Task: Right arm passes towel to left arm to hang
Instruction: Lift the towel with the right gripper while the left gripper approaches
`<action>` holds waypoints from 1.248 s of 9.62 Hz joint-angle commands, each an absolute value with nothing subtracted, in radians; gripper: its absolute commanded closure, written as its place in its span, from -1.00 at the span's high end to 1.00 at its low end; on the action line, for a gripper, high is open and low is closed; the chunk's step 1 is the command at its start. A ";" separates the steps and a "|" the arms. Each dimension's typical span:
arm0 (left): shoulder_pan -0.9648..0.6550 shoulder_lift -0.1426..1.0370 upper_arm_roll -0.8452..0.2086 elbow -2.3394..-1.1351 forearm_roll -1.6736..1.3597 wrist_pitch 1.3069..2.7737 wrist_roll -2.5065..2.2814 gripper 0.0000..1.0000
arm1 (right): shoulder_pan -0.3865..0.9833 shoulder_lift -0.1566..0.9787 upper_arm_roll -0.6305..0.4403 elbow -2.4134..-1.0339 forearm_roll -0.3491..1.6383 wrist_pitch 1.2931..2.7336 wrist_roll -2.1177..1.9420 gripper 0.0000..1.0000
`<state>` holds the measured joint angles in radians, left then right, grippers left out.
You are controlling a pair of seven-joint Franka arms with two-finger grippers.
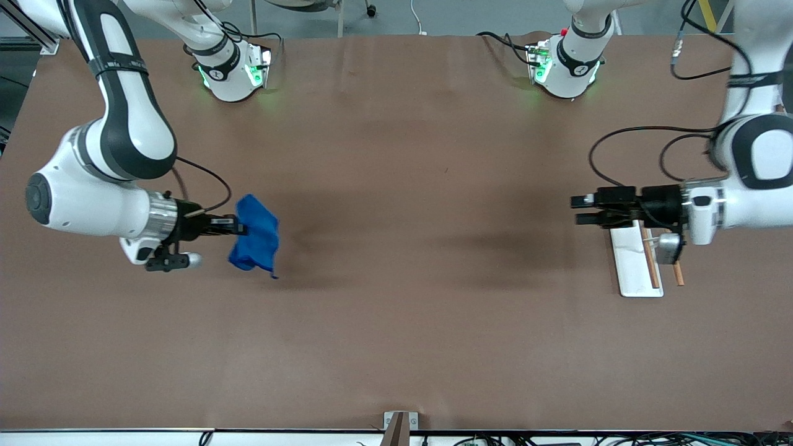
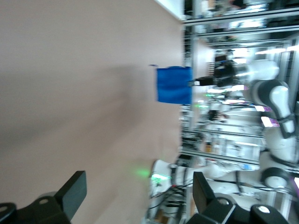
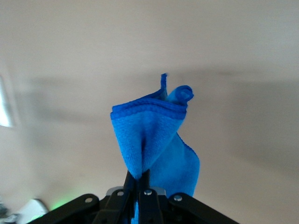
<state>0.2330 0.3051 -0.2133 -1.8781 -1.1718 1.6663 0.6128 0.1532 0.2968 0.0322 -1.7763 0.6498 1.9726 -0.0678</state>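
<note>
Brown table (image 1: 396, 322) is filling my screen. My right arm (image 1: 124, 142) is holding its gripper (image 1: 238, 227) pinched on the towel (image 1: 255, 241), dangling above the table's right-arm end. My left gripper (image 1: 579, 209) is waiting spread over a white rack (image 1: 635, 263) with wooden rods.

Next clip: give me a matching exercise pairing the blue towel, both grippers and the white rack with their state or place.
Things:
1. bright blue microfibre towel
2. black two-finger right gripper
3. black two-finger left gripper
4. flat white rack with wooden rods

States:
A. open, holding nothing
B. lying on the table beneath the left arm's wrist
C. hanging in the air, pinched at one edge
D. shut on the cloth

Pairs: 1-C, 2-D, 3-A, 4-B
</note>
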 commanded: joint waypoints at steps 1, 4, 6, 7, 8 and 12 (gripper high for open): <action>0.235 0.408 -0.291 -1.924 -1.346 1.655 0.733 1.00 | 0.242 0.307 0.029 -1.773 0.853 2.064 -0.060 -1.00; 0.225 0.535 -0.397 -1.908 -1.520 1.654 0.849 0.98 | 0.333 0.310 0.029 -1.772 1.192 2.118 -0.060 -1.00; 0.224 0.624 -0.443 -1.866 -1.581 1.654 0.891 0.95 | 0.400 0.310 0.031 -1.770 1.378 2.172 -0.060 -1.00; 0.216 0.670 -0.463 -1.836 -1.600 1.654 0.899 0.83 | 0.443 0.310 0.031 -1.764 1.440 2.218 -0.060 -1.00; 0.184 0.702 -0.465 -1.815 -1.635 1.654 0.905 0.75 | 0.474 0.310 0.031 -1.753 1.525 2.247 -0.061 -1.00; 0.123 0.761 -0.463 -1.804 -1.733 1.657 0.905 0.59 | 0.541 0.313 0.031 -1.703 1.704 2.319 -0.061 -1.00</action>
